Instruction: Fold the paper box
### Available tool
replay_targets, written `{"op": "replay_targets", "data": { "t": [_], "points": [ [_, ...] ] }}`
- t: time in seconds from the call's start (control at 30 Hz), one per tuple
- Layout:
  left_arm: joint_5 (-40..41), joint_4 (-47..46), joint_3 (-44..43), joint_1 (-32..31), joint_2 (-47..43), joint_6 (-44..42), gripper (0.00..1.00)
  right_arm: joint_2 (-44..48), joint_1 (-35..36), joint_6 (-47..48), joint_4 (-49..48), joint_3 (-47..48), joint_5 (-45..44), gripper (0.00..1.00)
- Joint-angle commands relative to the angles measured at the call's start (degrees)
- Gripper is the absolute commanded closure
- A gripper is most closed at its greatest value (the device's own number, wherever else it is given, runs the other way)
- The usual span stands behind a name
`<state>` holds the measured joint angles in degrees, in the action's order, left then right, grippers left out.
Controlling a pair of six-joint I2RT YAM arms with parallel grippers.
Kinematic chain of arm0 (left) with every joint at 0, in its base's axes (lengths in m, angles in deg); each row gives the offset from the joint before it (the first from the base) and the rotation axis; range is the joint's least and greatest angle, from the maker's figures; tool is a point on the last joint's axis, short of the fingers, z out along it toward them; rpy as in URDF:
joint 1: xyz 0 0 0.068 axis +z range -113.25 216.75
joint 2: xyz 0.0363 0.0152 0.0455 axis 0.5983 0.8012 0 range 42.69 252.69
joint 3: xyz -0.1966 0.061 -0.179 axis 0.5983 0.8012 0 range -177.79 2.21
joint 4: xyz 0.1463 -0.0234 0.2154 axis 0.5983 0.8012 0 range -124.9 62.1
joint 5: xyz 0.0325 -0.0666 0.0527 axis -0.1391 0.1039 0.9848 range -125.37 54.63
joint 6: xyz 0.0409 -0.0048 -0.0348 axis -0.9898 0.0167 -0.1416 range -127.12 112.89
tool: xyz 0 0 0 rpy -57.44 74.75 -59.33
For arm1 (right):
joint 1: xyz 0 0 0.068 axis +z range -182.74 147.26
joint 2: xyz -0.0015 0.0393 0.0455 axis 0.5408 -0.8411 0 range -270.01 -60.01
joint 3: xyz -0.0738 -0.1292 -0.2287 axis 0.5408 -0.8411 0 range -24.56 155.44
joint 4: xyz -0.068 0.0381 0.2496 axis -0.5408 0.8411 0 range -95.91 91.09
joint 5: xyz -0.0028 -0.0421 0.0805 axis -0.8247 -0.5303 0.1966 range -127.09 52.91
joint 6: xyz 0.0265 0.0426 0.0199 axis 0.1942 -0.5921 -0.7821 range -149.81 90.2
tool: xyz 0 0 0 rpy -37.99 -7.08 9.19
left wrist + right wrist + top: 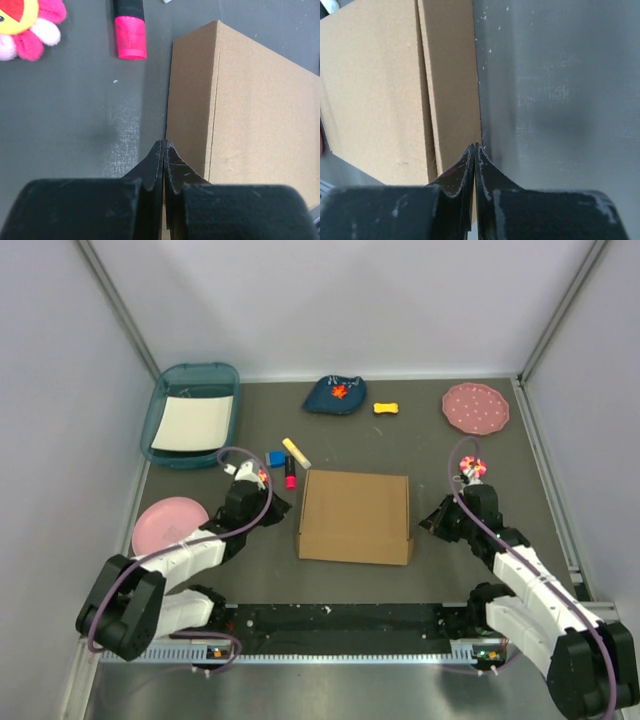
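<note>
The paper box (355, 517) is a plain brown cardboard box, folded shut and lying flat at the middle of the table. Its left side wall (192, 105) and lid show in the left wrist view; its right side wall (452, 85) shows in the right wrist view. My left gripper (281, 508) is shut and empty, its tips (164, 143) just off the box's left wall at table level. My right gripper (428, 521) is shut and empty too, its tips (474, 146) by the foot of the box's right wall.
A pink marker (290, 474), a yellow block (296, 452) and a blue block (276, 458) lie behind the box's left corner. A teal tray (190, 380) holding a white sheet, a pink plate (168, 523), a dotted pink plate (476, 407), a blue cap (335, 395), a yellow bone toy (387, 408).
</note>
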<state>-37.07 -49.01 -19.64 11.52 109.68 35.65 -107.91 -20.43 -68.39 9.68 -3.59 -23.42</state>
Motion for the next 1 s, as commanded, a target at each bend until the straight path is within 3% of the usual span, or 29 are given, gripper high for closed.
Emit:
{"op": "replay_targets", "data": {
  "t": [0.0, 0.63, 0.97],
  "points": [
    [-3.4, -5.4, -1.4, 0.3, 2.5, 0.6, 1.00, -2.4, 0.1, 1.8, -3.4, 0.2, -1.4, 1.00],
    [-10.0, -10.7, -1.1, 0.3, 8.5, 1.3, 1.00, -10.1, 0.1, 0.4, -15.2, -1.3, 7.8, 1.00],
    [-12.9, -11.9, 0.8, 0.3, 5.8, 2.1, 1.00, -3.4, 0.1, -0.1, -11.4, -1.0, 10.5, 1.00]
  ]
}}
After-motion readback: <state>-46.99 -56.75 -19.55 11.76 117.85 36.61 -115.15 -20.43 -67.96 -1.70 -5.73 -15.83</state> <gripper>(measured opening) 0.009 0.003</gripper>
